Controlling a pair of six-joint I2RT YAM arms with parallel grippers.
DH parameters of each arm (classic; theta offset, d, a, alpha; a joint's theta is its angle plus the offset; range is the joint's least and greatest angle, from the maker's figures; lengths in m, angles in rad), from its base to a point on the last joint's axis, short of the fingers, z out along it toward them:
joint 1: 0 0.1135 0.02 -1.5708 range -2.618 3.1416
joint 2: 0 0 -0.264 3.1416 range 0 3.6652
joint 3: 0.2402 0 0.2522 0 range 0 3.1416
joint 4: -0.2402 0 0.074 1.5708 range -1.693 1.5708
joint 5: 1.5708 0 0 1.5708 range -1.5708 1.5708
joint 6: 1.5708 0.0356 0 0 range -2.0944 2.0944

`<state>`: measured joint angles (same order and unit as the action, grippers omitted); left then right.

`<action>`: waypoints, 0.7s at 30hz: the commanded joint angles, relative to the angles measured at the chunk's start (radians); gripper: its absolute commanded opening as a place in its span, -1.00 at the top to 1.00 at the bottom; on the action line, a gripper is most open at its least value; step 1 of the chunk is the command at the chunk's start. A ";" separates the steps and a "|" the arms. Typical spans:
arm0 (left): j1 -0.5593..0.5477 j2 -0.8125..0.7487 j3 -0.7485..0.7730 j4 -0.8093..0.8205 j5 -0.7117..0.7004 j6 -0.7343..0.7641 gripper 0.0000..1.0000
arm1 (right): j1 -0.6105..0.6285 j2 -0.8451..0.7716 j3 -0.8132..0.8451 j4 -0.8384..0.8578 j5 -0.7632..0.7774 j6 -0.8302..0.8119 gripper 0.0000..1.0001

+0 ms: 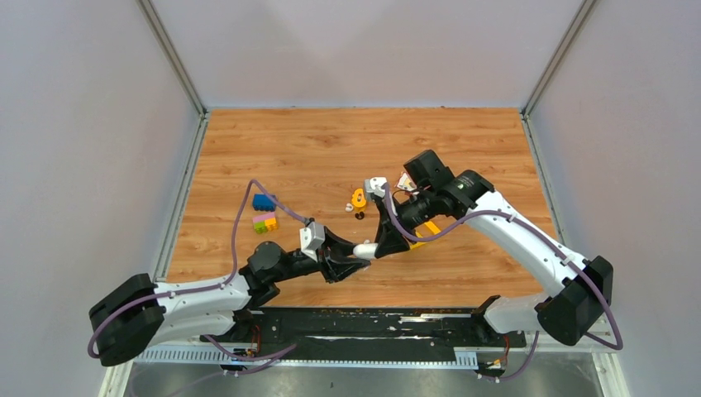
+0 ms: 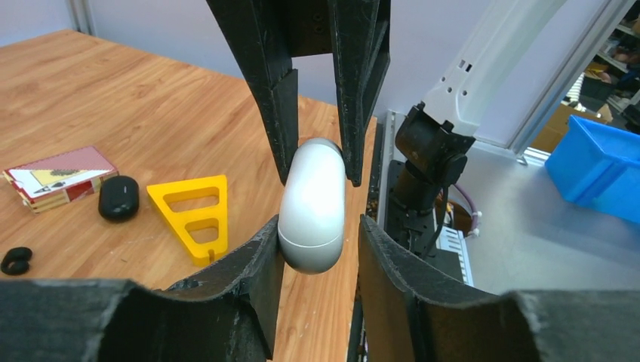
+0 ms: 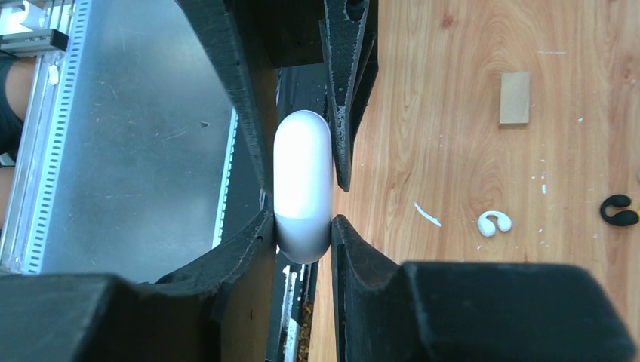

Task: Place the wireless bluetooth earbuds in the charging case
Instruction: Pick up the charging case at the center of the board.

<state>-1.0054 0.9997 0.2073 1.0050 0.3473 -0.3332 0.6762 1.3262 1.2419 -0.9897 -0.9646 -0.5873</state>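
charging case [image 2: 312, 204]: closed, held in the air over the near edge of the table [image 1: 331, 141], between both grippers. right gripper [image 3: 302, 219] is clamped on one end. left gripper [image 2: 318, 226] brackets the other end with a slit on one side; its grip cannot be told. likely step: handover or lid opening. keep one clamp firm before the other lets go; the smooth shell may slip. farther out lie a yellow triangle [image 2: 192, 215], a white earbud [image 3: 494, 222] and a black earbud [image 3: 619, 210], well apart from the case, apparently unobstructed.
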 commanded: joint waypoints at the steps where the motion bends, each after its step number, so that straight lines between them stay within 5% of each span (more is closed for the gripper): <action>1: -0.003 -0.060 -0.002 -0.027 -0.002 0.038 0.02 | 0.005 0.001 0.072 0.001 0.034 -0.024 0.75; 10: -0.003 -0.038 0.011 -0.015 0.021 0.013 0.00 | 0.006 -0.003 0.050 0.014 0.023 -0.017 0.74; 21: -0.003 0.061 0.002 0.125 0.003 -0.041 0.31 | 0.005 -0.032 0.010 0.022 0.027 -0.022 0.72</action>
<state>-1.0058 1.0512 0.2047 1.0359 0.3485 -0.3576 0.6804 1.3254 1.2697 -1.0039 -0.9295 -0.5938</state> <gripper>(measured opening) 0.367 0.297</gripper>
